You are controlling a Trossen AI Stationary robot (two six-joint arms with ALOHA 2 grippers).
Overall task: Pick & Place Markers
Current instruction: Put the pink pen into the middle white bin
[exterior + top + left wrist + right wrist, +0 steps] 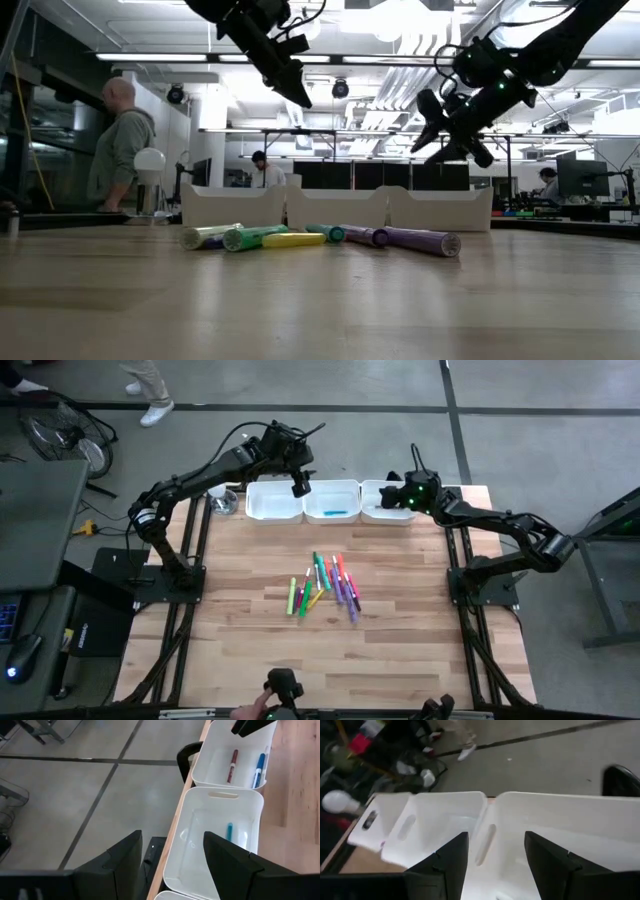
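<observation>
Several markers (pixel 325 585) lie loose in a pile on the middle of the wooden table; they also show in the low view (pixel 320 238). Three white trays stand in a row at the far edge. A teal marker (pixel 229 831) lies in the middle tray (pixel 332 500). A red marker (pixel 233 766) and a blue marker (pixel 259 770) lie in the right tray (pixel 388 500). My left gripper (pixel 172 857) hangs open above the left tray (pixel 275 500) and the middle tray, holding nothing. My right gripper (pixel 495 862) hangs open over the right tray, also holding nothing.
A person (pixel 120 145) stands beyond the table's far left, and others show deeper in the room. The floor lies past the trays at the far edge. Bare wood lies around the marker pile toward the near edge (pixel 320 670).
</observation>
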